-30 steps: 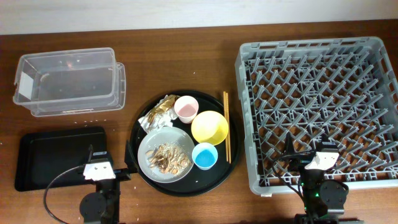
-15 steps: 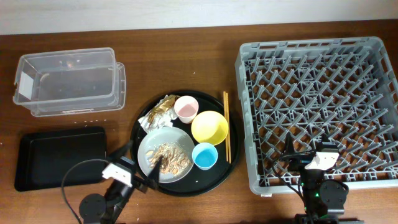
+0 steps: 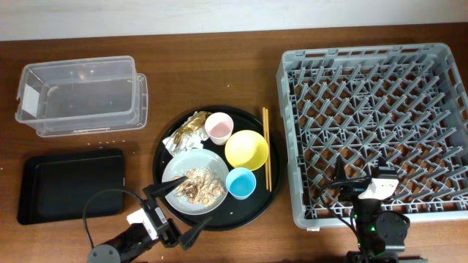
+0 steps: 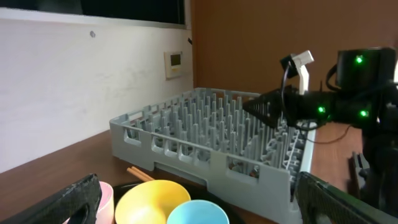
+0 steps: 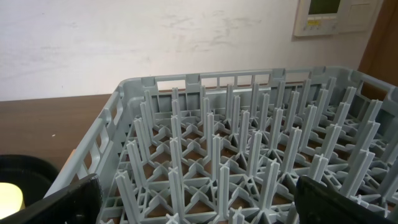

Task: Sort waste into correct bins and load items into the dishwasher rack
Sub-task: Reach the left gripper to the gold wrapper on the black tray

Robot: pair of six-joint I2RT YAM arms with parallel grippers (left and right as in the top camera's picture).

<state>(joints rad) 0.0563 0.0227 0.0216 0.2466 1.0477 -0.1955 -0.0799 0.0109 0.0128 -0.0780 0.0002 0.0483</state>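
On the round black tray, a grey plate (image 3: 175,174) holds tan food scraps (image 3: 199,186). A white-and-gold wrapper (image 3: 186,133), a pink cup (image 3: 218,128), a yellow bowl (image 3: 246,149) and a light-blue cup (image 3: 240,183) also sit there, with chopsticks (image 3: 266,150) at its right edge. My left gripper (image 3: 181,210) is open and empty at the plate's front edge. Its wrist view shows the bowl (image 4: 152,202), blue cup (image 4: 199,213) and pink cup (image 4: 106,196) between the jaws (image 4: 208,208). My right gripper (image 5: 199,205) is open over the front of the grey rack (image 3: 376,124).
The round black tray (image 3: 157,157) lies at the table's middle. The clear tub (image 3: 80,95) stands at the back left. The shallow black tray (image 3: 69,186) lies in front of it. The rack (image 5: 249,143) holds nothing. The right arm (image 4: 336,99) shows in the left wrist view.
My left arm has swung right, from beside the shallow black tray to the front edge of the round tray, and now points at the cups. The right arm has not moved.
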